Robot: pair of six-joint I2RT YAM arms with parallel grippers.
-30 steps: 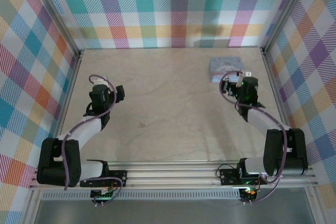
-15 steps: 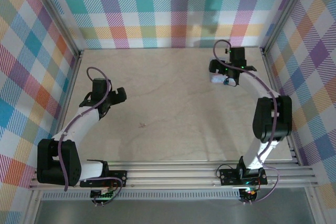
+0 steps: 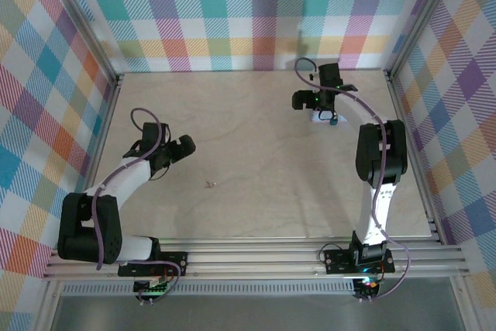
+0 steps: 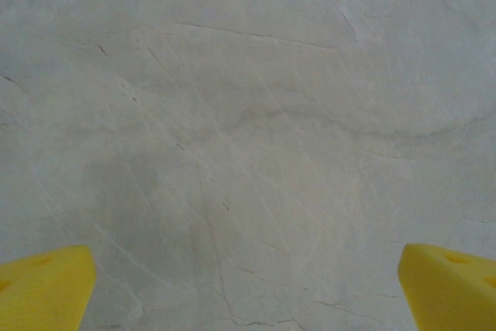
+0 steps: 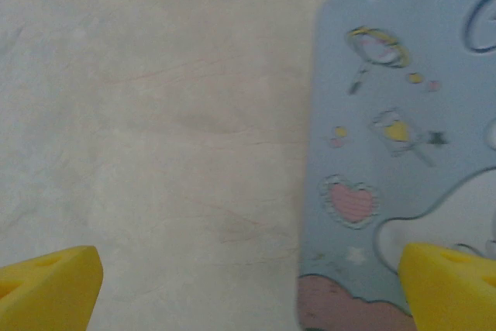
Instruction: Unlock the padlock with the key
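Our left end effector [image 4: 248,288] hangs spread wide over bare surface [image 4: 248,114]; our right end effector [image 5: 248,288], spread just as wide and empty, hangs over the edge of the pale-blue tin [image 5: 403,160]; a tiny grey speck, apparently the key [image 3: 209,184], lies near the left one.

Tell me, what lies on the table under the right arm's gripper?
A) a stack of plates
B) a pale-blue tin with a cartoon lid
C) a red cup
B: the right wrist view shows the pale-blue tin, a heart and cartoon drawings on its lid, beneath the open right gripper.
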